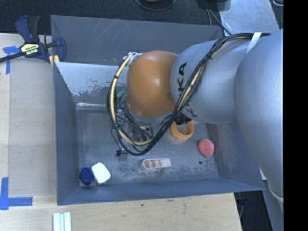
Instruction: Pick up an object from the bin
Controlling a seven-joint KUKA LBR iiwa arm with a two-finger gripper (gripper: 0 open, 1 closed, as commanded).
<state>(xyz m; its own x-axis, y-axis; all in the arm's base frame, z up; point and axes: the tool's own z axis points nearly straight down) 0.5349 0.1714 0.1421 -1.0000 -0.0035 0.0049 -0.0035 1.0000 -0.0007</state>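
Nearest the bottom of the frame, in the lower left corner of the grey metal bin (67, 143), a small blue rounded piece (86, 176) lies touching a white soft-looking lump (101, 173). Right of these, along the lower middle of the floor, is a pale translucent oblong piece (155, 164), its long axis running left to right, roughly parallel to the bin's lower wall. Further up and to the right sits a pink rounded lump (206, 147), well apart from the rest. Just above and left of it, an orange-yellow ring (183, 131) is partly hidden under the arm. The end effector (129, 139) hangs low over the middle of the floor, beneath the orange dome-shaped cover (149, 83) and its looped cables (115, 90). Whether it is open or closed cannot be told, and nothing can be seen held in it. The oblong piece lies near it, below and slightly right in the frame, and the ring is just beside it to the right. Of the two, the oblong piece looks the freer pick, though its flat, low shape may call for a grip across its short width. The silver arm (226, 81) fills the upper right.
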